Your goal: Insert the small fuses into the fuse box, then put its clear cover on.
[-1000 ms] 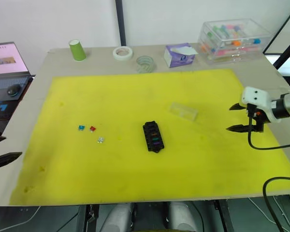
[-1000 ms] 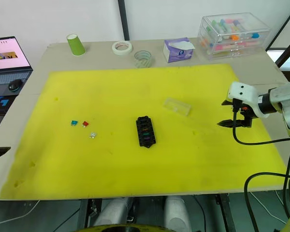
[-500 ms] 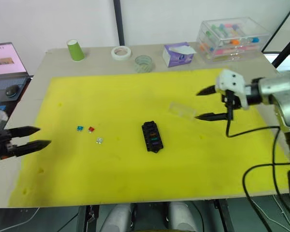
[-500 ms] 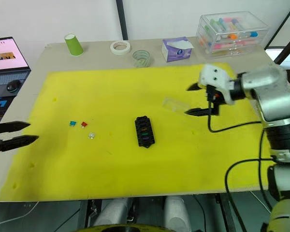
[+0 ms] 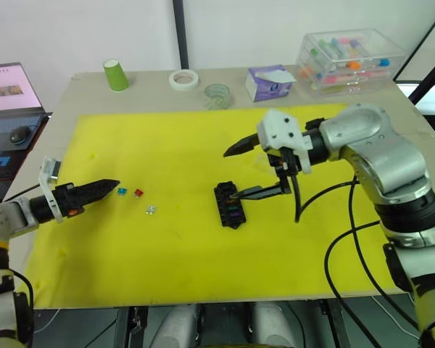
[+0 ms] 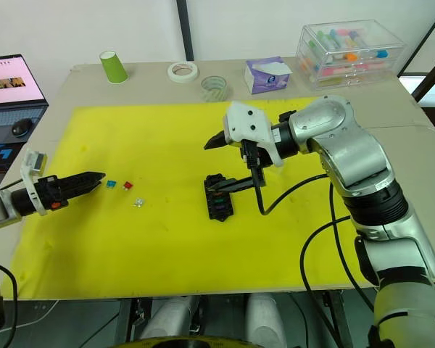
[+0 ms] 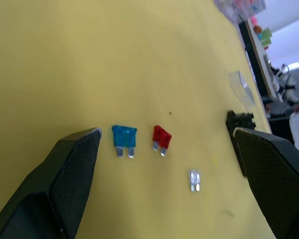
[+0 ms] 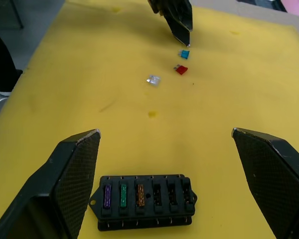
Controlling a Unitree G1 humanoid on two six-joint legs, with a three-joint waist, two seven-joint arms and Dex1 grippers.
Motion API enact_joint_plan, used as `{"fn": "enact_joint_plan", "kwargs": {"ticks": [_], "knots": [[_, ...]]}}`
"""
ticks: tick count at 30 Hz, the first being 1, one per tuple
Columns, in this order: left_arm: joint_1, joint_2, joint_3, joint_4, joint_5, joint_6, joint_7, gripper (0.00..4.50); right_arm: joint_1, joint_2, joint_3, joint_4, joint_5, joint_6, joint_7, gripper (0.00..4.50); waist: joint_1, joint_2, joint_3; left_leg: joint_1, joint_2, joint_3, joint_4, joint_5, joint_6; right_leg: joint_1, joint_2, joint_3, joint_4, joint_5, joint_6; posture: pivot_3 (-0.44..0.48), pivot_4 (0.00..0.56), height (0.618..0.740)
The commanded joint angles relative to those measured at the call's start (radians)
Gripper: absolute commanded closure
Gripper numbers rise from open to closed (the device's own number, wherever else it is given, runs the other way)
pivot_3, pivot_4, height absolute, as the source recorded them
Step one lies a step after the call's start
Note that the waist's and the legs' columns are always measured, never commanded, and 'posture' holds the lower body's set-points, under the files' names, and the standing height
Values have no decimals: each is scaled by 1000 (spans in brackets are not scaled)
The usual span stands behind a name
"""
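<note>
Fuse box [image 8: 145,200] sat mid yellow foam mat [image 5: 167,261], three slots filled (purple, green, amber), three empty. Right gripper [image 5: 241,171] hovered just above/beside box, fingers spread wide, holding nothing. Left gripper [image 6: 94,179] low over mat w/ tips just short of blue fuse [image 7: 124,138]; fingers wide apart in wrist view, empty. Red fuse [image 7: 162,137] just beside blue one, clear/silver fuse [image 7: 194,179] near, slightly apart toward box. Clear cover [image 7: 240,85] glimpsed in left wrist view beyond box; partly hidden behind right arm in head views. Judged: half the fuses in, three loose, cover not on. Risks: fuses tiny and flat on soft foam, so finger tips could dig into mat or flick one away; blue and red close enough that a wide closure might catch both or knock the neighbour. Right gripper close to box, so a bump could shift or tip it, misaligning slots. Blades must enter upright; a tilted pinch would likely jam.
</note>
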State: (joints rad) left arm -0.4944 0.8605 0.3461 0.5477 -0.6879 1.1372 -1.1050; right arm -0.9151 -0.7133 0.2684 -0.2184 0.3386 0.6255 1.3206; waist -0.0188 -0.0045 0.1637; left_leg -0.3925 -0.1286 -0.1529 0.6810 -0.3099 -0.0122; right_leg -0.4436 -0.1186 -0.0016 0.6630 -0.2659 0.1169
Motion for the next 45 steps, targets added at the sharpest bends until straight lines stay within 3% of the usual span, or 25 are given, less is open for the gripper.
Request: {"fn": "enact_joint_plan", "kwargs": {"ticks": [1,12,33,39,45], "knots": [[-18,16,2,25,4,13,0,0,-14,5,-11,-42,11,-5,-12,27,-1,0,0,0,0,0,0,0,0,0,0,0,0,0,0,0,150,740],[-33,-42,-103,15,38,2,-20,0,-4,-8,0,-43,-6,-16,-22,27,6,0,0,0,-1,0,1,0,0,0,-1,0,0,0,0,0,150,740],[3,-61,-154,-15,56,14,-66,0,-7,-11,11,-39,-13,-19,-27,27,8,0,0,0,-4,-3,2,0,0,1,-1,0,1,0,0,0,150,740],[4,-61,-128,9,65,-1,-47,1871,-11,-10,19,-32,-18,-30,-24,0,6,0,0,0,-3,-3,2,0,0,1,-1,0,1,0,0,0,150,740],[12,-57,-123,12,71,-7,-50,1871,-12,-8,25,-26,-26,-41,-21,0,5,0,0,0,-3,-3,1,0,0,1,-1,0,1,0,0,0,150,740]]}}
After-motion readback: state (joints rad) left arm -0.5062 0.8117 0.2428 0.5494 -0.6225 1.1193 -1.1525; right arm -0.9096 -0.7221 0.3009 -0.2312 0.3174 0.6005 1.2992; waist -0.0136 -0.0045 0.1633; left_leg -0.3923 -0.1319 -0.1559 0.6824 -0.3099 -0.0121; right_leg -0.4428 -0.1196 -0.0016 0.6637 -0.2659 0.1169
